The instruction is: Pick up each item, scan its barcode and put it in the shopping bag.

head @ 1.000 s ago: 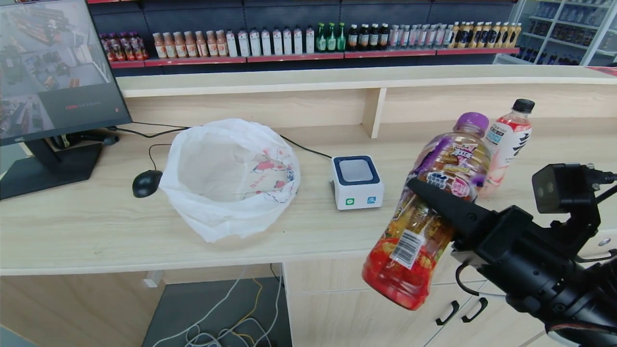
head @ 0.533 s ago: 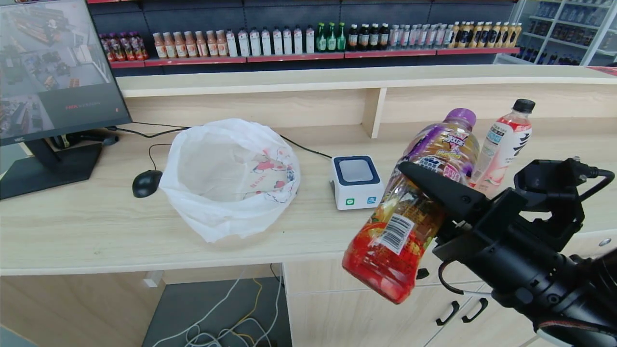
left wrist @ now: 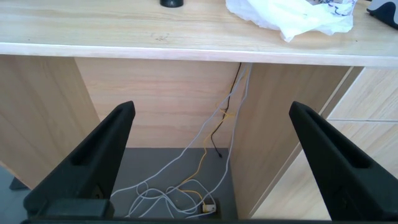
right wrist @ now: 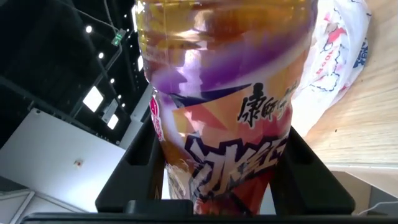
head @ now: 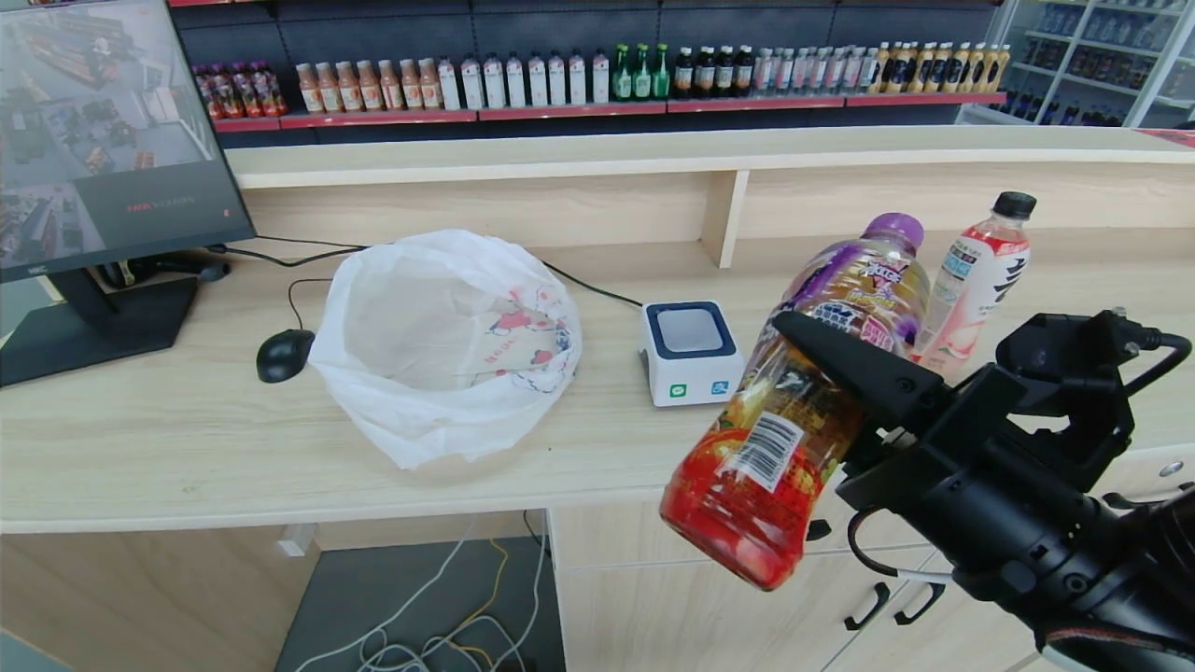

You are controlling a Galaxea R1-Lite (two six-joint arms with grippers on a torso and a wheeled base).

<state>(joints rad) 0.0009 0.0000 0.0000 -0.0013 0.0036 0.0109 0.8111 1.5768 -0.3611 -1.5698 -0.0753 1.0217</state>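
Head view: right gripper (head: 812, 359) clamps a purple-capped juice bottle (head: 794, 420), tilted cap-up in the air just right of the barcode scanner (head: 691, 350); the open shopping bag (head: 448, 345) sits left of the scanner. Left wrist view: left gripper (left wrist: 211, 109) spread wide, empty, in front of the counter (left wrist: 124, 31). Right wrist view: fingers (right wrist: 143, 168) press both sides of the bottle.

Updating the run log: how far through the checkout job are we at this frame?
Done: nothing visibly bagged; shopping bag looks empty from the head view. In hand: right claw grips the purple-capped bottle, tilted, barcode showing, right of the scanner, not over it. To do: scan and bag it, then the black-capped bottle standing on the counter. Left claw open, in front of the counter.
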